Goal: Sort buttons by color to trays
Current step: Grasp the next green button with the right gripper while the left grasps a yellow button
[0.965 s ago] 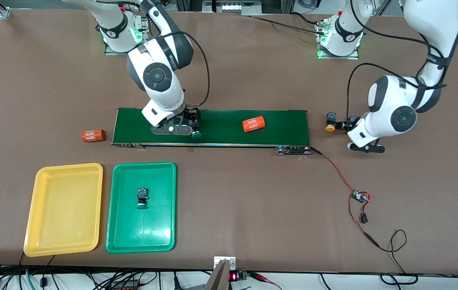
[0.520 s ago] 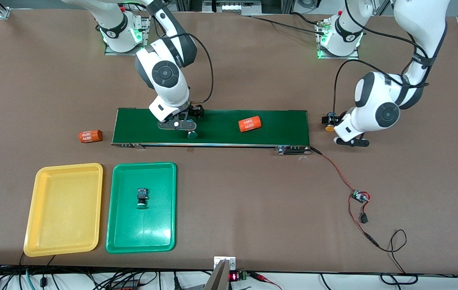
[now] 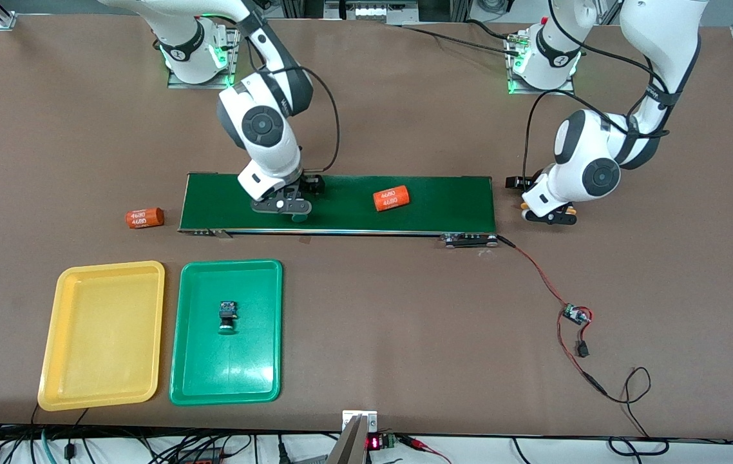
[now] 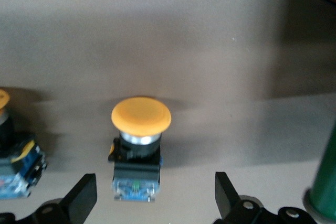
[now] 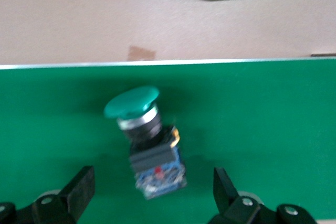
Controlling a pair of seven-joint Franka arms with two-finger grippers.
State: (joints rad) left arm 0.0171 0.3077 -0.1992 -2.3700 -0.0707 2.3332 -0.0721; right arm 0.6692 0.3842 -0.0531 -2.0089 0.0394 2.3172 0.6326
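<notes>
Both of my claws are low and spread wide, each with a button between its fingers and neither finger touching it. Since a second ago my right claw (image 3: 281,206) has come down over a green button (image 5: 147,140), which lies tilted on the green belt surface near the edge closest to the front camera; in the front view my hand now hides most of it. My left claw (image 3: 548,216) has moved in from the open worktop (image 3: 366,303) toward the belt's end, and it now hangs over a yellow button (image 4: 139,150) that lies on the worktop just off that end. A second yellow button (image 4: 13,156) lies close beside the first, outside my fingers.

One orange cylinder (image 3: 391,198) on the belt has drifted toward the right arm's end since the earlier picture; the other cylinder (image 3: 144,217) has stayed on the worktop off that same end of the belt.

The green tray (image 3: 257,380) has not moved and holds one green-capped button (image 3: 228,316) near its middle. The yellow tray (image 3: 102,335) beside it, toward the right arm's end, has not moved either.
</notes>
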